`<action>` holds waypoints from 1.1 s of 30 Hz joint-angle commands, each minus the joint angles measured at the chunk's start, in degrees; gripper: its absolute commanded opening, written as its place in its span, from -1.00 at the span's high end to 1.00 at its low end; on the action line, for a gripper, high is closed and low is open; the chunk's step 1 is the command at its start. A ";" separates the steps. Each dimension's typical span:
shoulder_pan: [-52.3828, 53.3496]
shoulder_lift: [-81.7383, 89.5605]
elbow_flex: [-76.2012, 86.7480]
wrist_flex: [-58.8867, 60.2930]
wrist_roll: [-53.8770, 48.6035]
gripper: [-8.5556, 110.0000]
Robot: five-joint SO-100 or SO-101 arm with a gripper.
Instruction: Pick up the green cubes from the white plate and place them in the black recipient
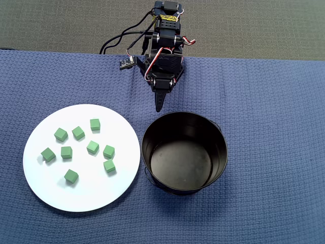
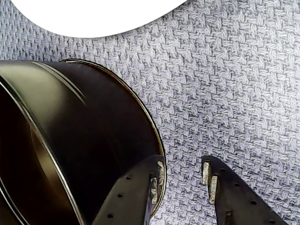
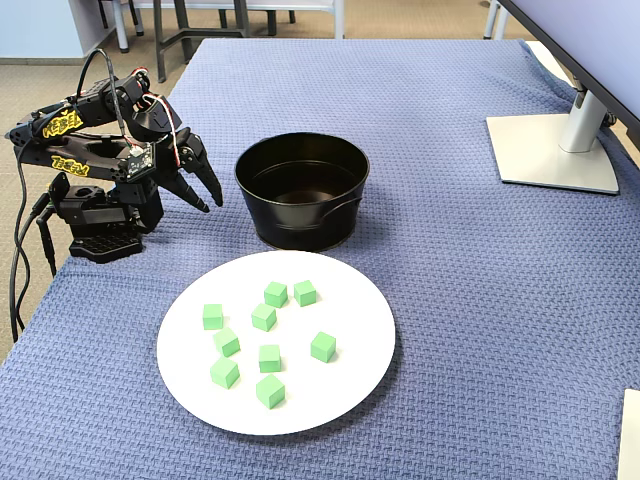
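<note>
Green cubes (image 1: 78,133) lie scattered on the white plate (image 1: 51,190); nine can be counted in both the overhead and the fixed view, each apart from its neighbours, none stacked. In the overhead view the plate sits left of the black recipient (image 1: 220,133), their edges close together but apart. The recipient stands upright, and its glossy floor holds no cube that can be seen. A small handle (image 3: 338,206) shows on its outer wall in the fixed view.

Both rest on a blue woven cloth (image 1: 274,101) covering the tabletop. The arm (image 3: 90,150) is folded low at the cloth's edge, behind the recipient as seen from overhead. Its tool (image 1: 160,105) points down just outside the recipient's rim, above the cloth, touching nothing. In the wrist view the tool (image 2: 185,180) has its jaws parted with bare cloth between them and grips nothing; one finger (image 2: 136,197) overlaps the recipient's wall in that picture. A monitor stand (image 3: 555,150) sits on the cloth at the far right of the fixed view.
</note>
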 commanded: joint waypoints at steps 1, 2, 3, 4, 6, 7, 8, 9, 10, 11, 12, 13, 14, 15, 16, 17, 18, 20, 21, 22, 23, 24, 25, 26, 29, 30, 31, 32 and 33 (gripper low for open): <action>0.26 -0.09 2.29 -8.35 -1.76 0.85; 0.26 0.00 2.29 -8.35 -1.85 0.85; 0.26 0.00 2.29 -8.35 -1.85 0.85; 0.26 0.00 2.29 -8.35 -1.85 0.85; 0.26 0.00 2.29 -8.35 -1.85 0.84; 0.26 0.00 2.37 -8.35 -1.85 0.84; 0.26 0.00 2.37 -8.35 -1.93 0.84; 0.35 0.00 2.37 -8.35 -1.93 0.84; 0.44 0.00 2.37 -8.44 -2.02 0.85; 0.97 -0.62 2.02 -8.70 -2.20 0.85; 2.11 -2.02 1.23 -9.32 -2.46 0.85; 3.96 -4.31 -0.35 -10.11 -2.99 0.84; 5.80 -6.77 -2.37 -10.46 -4.31 0.84; 7.47 -9.14 -5.36 -9.49 -6.94 0.83; 8.88 -10.99 -8.88 -6.77 -10.46 0.78; 10.55 -12.22 -12.92 -2.90 -13.97 0.72; 12.92 -12.92 -16.70 1.23 -16.70 0.67; 18.19 -13.36 -21.97 5.89 -22.06 0.64; 20.74 -14.15 -22.76 5.98 -26.10 0.62; 23.12 -15.47 -23.03 5.01 -30.23 0.58; 24.96 -17.23 -23.12 3.34 -34.01 0.57; 26.81 -19.78 -23.38 1.14 -37.44 0.55; 28.39 -22.41 -23.38 -1.41 -40.87 0.54; 29.97 -25.49 -23.38 -4.75 -43.42 0.53; 33.05 -35.60 -24.43 -13.71 -50.80 0.46; 33.93 -39.02 -24.43 -16.70 -53.96 0.40; 35.07 -42.28 -24.43 -20.21 -56.60 0.37; 36.30 -45.35 -24.70 -23.12 -59.94 0.33; 37.53 -48.08 -25.14 -25.66 -63.28 0.29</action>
